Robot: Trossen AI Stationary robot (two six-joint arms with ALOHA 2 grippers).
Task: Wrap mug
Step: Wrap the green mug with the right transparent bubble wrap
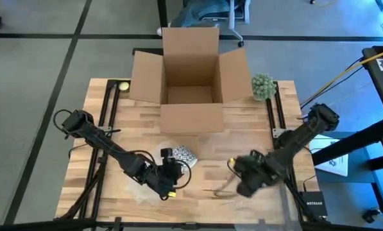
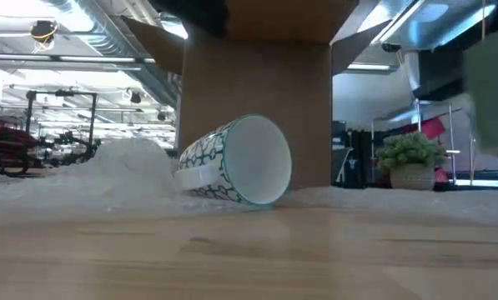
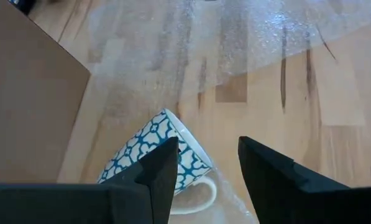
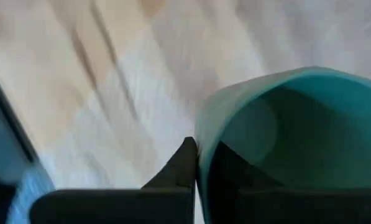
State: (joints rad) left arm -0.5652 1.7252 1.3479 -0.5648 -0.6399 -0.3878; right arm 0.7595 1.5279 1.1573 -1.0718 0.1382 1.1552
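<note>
Mug (image 2: 236, 160) on its side on bubble wrap (image 3: 284, 31), mid surface, near box (image 1: 190, 70); not yet wrapped. Your left end effector (image 3: 204, 171) apart above mug. Your right end effector (image 4: 197, 168) clamped on green cup's rim; moving it.

The left arm reaches from the left side of the worktop inward and toward the near edge, elbow low, its end effector (image 1: 168, 172) near the front middle; in the left wrist view its two dark fingers (image 3: 159, 173) stand apart with a clear gap between them. The right arm comes in from the right side, bent the same way, with its end effector (image 1: 247, 172) low over the front right part, its fingers (image 4: 184, 163) pinched together on the wall of a green cup.
</note>
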